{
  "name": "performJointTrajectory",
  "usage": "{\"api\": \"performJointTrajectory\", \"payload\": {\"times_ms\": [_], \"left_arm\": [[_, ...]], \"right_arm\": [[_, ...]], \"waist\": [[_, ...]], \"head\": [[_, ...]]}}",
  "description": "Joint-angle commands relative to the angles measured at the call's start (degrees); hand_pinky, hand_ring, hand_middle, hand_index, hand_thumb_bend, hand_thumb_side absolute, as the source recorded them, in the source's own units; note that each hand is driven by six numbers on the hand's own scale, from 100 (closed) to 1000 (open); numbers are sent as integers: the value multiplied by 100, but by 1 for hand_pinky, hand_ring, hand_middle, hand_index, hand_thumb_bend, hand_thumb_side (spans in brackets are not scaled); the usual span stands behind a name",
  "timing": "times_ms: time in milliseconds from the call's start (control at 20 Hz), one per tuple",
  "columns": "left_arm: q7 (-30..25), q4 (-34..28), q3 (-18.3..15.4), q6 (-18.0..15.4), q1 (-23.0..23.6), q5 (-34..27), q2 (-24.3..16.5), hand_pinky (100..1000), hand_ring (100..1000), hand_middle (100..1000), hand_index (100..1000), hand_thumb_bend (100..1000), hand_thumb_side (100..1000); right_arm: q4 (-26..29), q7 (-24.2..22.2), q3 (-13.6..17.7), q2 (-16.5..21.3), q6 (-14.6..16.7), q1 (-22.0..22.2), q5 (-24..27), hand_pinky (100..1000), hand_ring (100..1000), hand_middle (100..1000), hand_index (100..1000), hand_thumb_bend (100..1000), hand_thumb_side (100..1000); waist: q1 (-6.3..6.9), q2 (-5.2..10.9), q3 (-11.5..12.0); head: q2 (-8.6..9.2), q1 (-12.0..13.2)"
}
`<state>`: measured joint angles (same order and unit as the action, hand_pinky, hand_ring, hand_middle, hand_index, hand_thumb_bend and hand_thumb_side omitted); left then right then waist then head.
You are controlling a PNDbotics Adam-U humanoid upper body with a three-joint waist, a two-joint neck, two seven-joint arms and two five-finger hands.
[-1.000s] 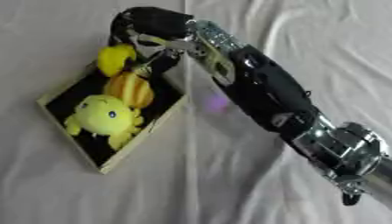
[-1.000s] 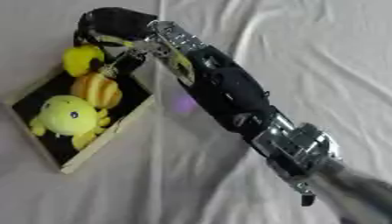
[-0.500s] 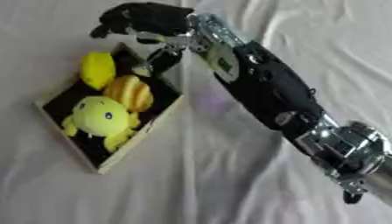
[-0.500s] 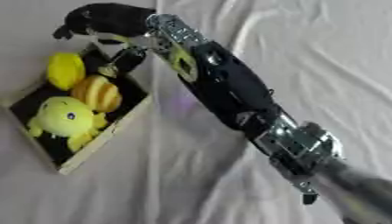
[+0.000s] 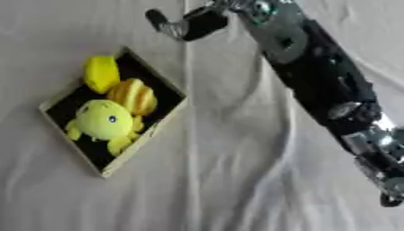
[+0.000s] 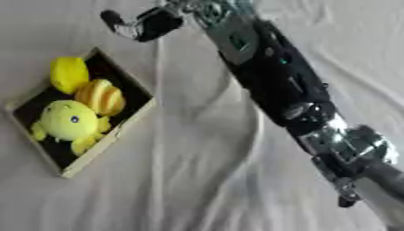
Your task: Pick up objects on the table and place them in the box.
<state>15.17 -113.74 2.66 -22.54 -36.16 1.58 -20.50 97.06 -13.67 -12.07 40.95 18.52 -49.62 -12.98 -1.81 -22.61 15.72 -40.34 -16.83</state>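
The box [image 5: 72, 149] lies on the cloth-covered surface [image 5: 236, 180], below and left of the right hand [image 5: 185, 25]; it holds a yellow plush toy [image 5: 103, 121], a striped orange toy [image 5: 132, 95] and a lemon [image 5: 100, 73]; the hand's fingers hang relaxed, holding nothing.

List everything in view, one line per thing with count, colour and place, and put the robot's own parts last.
box: one, light rim with dark inside, lying askew on the left of the table.
lemon-shaped toy: one, yellow, in the far corner of the box.
striped round toy: one, orange and yellow, in the box between the other two toys.
plush animal: one, yellow-green, in the middle of the box, nearer than the striped toy.
cloth: one, white and creased, covering the table.
right arm: one, black and silver, running from the lower right edge up to the top centre.
right hand: one, black, at the top, beyond the box and holding nothing; finger pose unclear.
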Motion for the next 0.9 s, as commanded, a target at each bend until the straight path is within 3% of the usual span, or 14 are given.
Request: {"api": "performJointTrajectory", "payload": {"times_ms": [50,150,400,450,500,700,900], "left_arm": [[110,-85,-120,40,27,90,-224,729,751,712,875,100,350],[164,-85,-154,70,109,132,-262,729,751,712,875,100,356],[304,-85,-246,109,260,228,-326,727,751,712,875,100,363],[340,-85,-277,116,298,252,-345,727,751,712,875,100,365],[377,-85,-304,123,332,275,-362,727,750,712,875,100,367],[526,-85,-423,150,470,364,-414,725,750,712,875,100,376],[666,-85,-536,179,567,450,-424,725,751,713,875,100,381]], "right_arm": [[1070,249,435,817,-325,361,1027,970,918,692,838,100,428],[1564,537,724,1203,-426,809,1601,970,917,690,835,100,449],[1747,1554,1399,1826,113,2056,2659,981,904,665,807,100,470],[1750,1764,1538,1888,257,2367,2792,983,904,665,805,100,571],[1752,1937,1661,1933,417,2655,2870,983,903,662,805,100,470],[1753,2382,2038,1795,1192,3774,2811,987,901,659,799,100,470],[1753,2650,2243,1218,2031,4546,2535,993,896,662,784,100,470]], "waist": [[47,183,-81],[71,219,-205],[136,245,-495],[150,236,-548],[162,226,-589],[227,175,-742],[289,140,-870]], "head": [[-72,210],[-112,341],[-85,627],[-64,691],[-47,744],[17,977],[32,1142]]}}
